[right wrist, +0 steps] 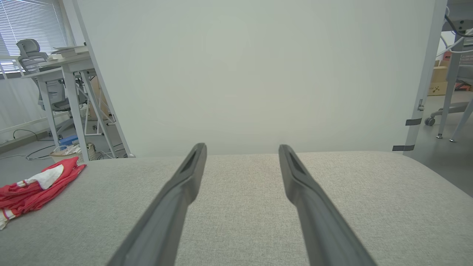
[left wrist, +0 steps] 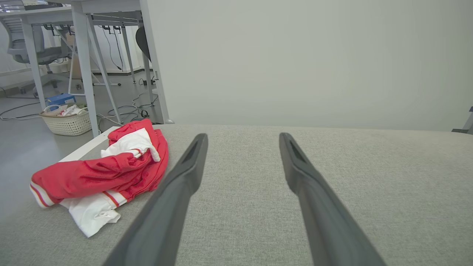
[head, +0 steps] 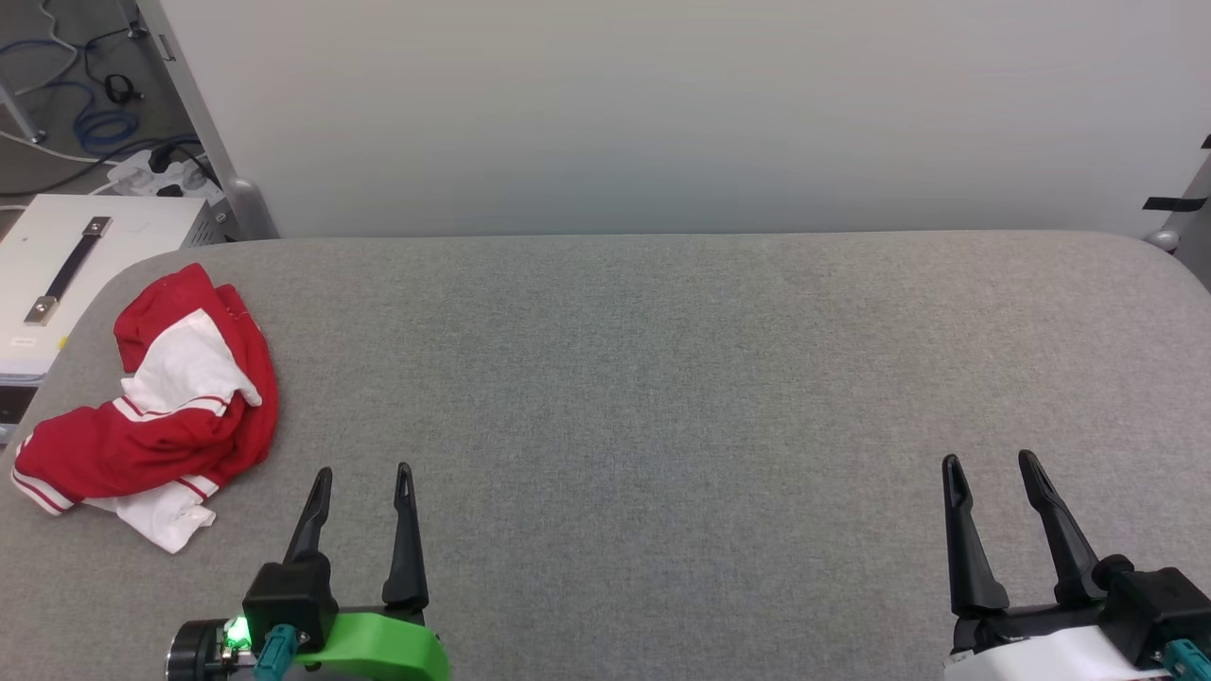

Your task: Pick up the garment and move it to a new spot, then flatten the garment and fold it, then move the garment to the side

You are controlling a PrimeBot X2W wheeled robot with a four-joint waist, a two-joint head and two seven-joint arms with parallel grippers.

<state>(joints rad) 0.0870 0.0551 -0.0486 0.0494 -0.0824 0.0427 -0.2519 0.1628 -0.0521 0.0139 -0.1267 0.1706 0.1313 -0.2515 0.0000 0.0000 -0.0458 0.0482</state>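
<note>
A red jersey T-shirt with white short sleeves and red-white striped trim, the garment (head: 156, 416), lies crumpled in a loose heap on the grey fabric-covered bench (head: 662, 378). In the head view it is at about 9 o'clock on the bench, close to the rounded left edge. One white sleeve lies on top of the heap, and another white part sticks out at its near end. The print is not visible in these folds.

The left claw (head: 364, 468) is at about 7 o'clock in the head view, above the bench. Its two long dark fingers are apart and nothing is between them. The garment is at about 10 o'clock from this claw, near it but not touching. In the left wrist view the left claw (left wrist: 243, 135) points over bare fabric, and the garment (left wrist: 107, 173) is at 9 o'clock.

The right claw (head: 990, 457) is at about 5 o'clock in the head view, also spread wide and empty, well apart from the garment. In the right wrist view the right claw (right wrist: 242, 145) faces a plain pale wall panel (right wrist: 258, 74), and the garment (right wrist: 33, 188) is far off at 9 o'clock.

Beyond the left edge of the bench, at 10 o'clock, stands a white box with a black handle (head: 85, 246). A white woven basket (left wrist: 68, 123) stands on the floor.
</note>
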